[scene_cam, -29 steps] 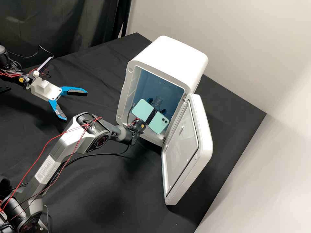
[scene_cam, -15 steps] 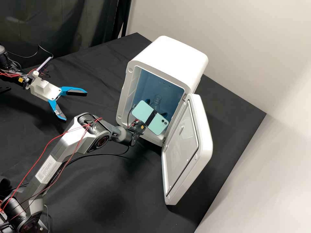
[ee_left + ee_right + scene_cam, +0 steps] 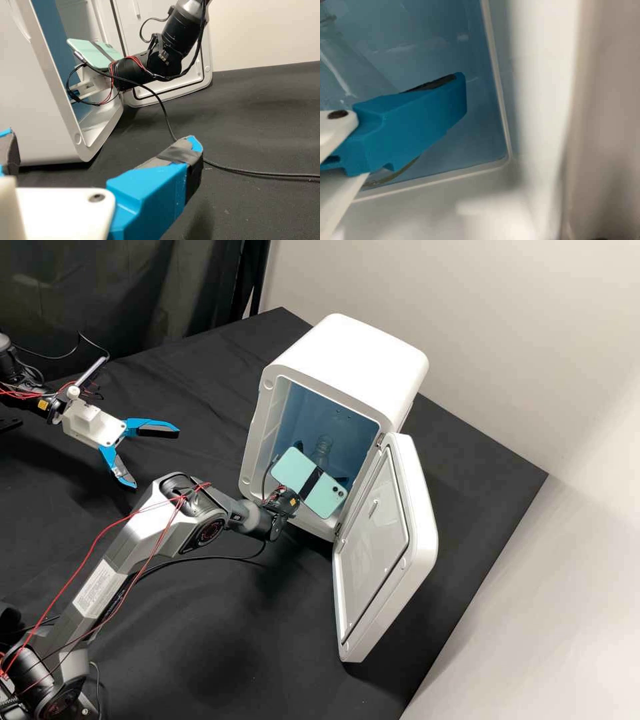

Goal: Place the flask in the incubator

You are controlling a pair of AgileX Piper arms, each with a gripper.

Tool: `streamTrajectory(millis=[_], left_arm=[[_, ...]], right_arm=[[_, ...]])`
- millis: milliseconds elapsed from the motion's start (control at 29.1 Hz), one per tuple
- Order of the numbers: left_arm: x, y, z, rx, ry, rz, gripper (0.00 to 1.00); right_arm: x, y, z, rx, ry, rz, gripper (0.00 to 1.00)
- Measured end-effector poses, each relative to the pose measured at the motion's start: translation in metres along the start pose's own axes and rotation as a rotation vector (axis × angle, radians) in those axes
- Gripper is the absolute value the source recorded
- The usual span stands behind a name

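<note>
The white incubator [image 3: 353,360] stands on the black bench with its door [image 3: 390,540] swung wide open and its blue inside exposed. A clear glass flask [image 3: 325,447] stands inside, partly hidden behind the mint phone [image 3: 309,480] mounted on my right arm's wrist. My right gripper [image 3: 375,80] is inside the chamber and open. One blue finger [image 3: 410,125] lies beside the flask's glass [image 3: 332,60], apart from it. My left gripper [image 3: 153,455] hangs open and empty above the bench, well left of the incubator [image 3: 55,100].
The right arm [image 3: 180,520] stretches from the front left across the bench into the chamber. Its black cable [image 3: 250,170] trails over the cloth. The bench's right edge [image 3: 480,573] runs close behind the open door.
The flask, upright a second ago, still stands upright inside the chamber. The right wrist has stayed nearly still. The left arm has not moved.
</note>
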Motion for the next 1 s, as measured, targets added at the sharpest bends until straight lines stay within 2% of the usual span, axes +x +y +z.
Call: streamTrajectory(millis=[790,996], left_arm=[[0.0,0.0,0.0,0.0,0.0,0.0,1.0],[0.0,0.0,0.0,-0.002,0.0,0.0,1.0]], right_arm=[[0.0,0.0,0.0,0.0,0.0,0.0,1.0],[-0.008,0.001,0.013,-0.007,-0.015,-0.003,1.0]])
